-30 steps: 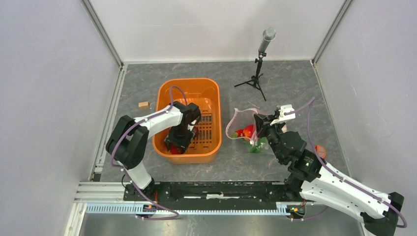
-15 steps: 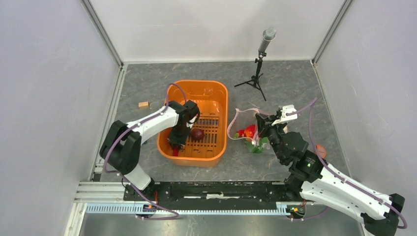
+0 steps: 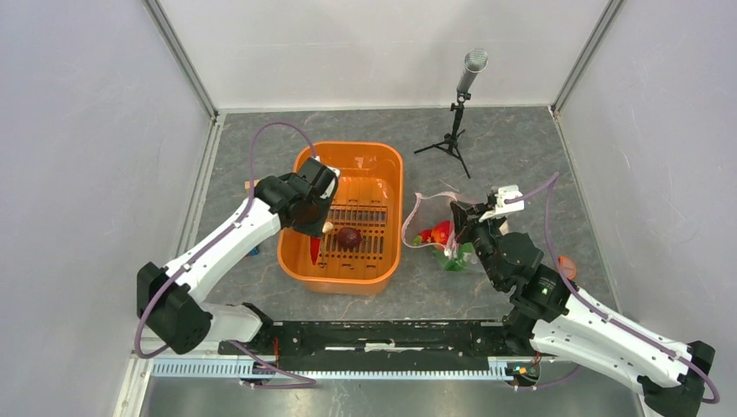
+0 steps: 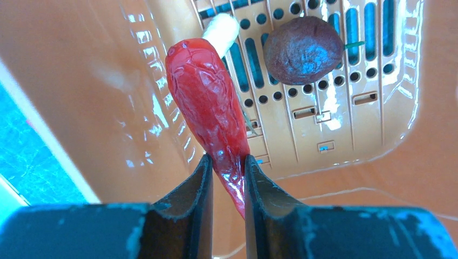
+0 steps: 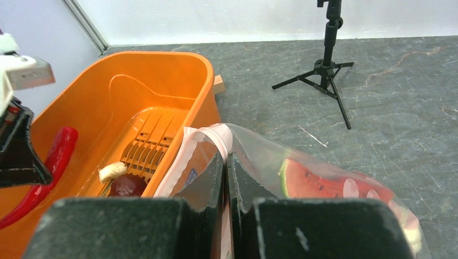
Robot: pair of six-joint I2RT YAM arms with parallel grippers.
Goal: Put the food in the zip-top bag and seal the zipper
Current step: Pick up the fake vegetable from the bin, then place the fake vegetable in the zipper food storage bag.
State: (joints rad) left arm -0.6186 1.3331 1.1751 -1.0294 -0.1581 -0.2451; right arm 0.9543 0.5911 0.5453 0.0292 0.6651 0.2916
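Observation:
My left gripper is shut on the thin end of a long red food piece and holds it over the left side of the orange tub. In the top view the gripper hangs above the tub's left wall. A dark round piece and a white stalk piece lie on the tub's slotted floor. My right gripper is shut on the zipper, the pink strip at the clear zip-top bag's mouth, holding it up right of the tub. A watermelon slice and green food lie inside the bag.
A microphone on a black tripod stands behind the bag. A small wooden block lies left of the tub. A small orange object lies on the floor at the right. Grey walls enclose the table on three sides.
My left gripper has risen from the tub floor with the red piece and moved toward the tub's far wall. The tub slid a little to the right. The right gripper held still.

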